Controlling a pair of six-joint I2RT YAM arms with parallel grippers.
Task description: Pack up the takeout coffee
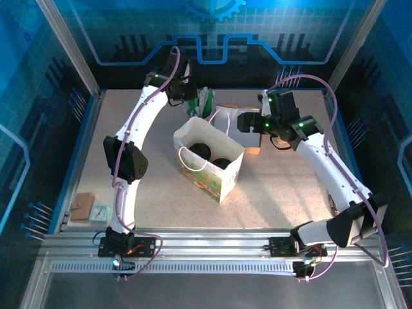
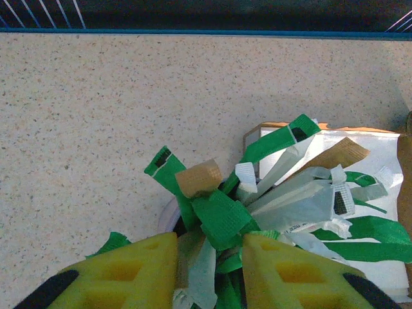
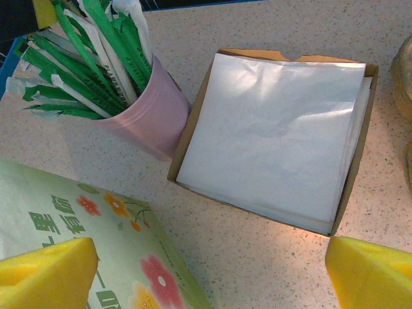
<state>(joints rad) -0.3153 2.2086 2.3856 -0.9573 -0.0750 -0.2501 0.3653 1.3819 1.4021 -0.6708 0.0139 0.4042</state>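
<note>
The main risk lay with the left tool (image 2: 209, 248). Its yellow fingers (image 2: 145, 267) straddled a whole tuft of the green-and-white sticks (image 2: 219, 215), not a single one. A lift from there could probably drag out several at once. It could also tip the light pink cup (image 3: 151, 116) and scatter its load over the surface (image 1: 154, 199). The cup stood at about 12 o'clock from the white bag (image 1: 225, 183), close enough for a spill to reach it.

That tool stood partly closed, with sticks filling the gap between its jaws. Whether it had a firm pinch on them could not be told.

The right tool (image 3: 209, 257) was spread wide and held nothing. It hovered above the box of napkins (image 3: 277, 135), at about 1 o'clock from the bag, with the bag's flowered wall just beside it. A careless swing there might nudge the bag.

The takeout coffee (image 1: 201, 152) appeared to sit inside the bag already, as two black lids showed through its open top.
</note>
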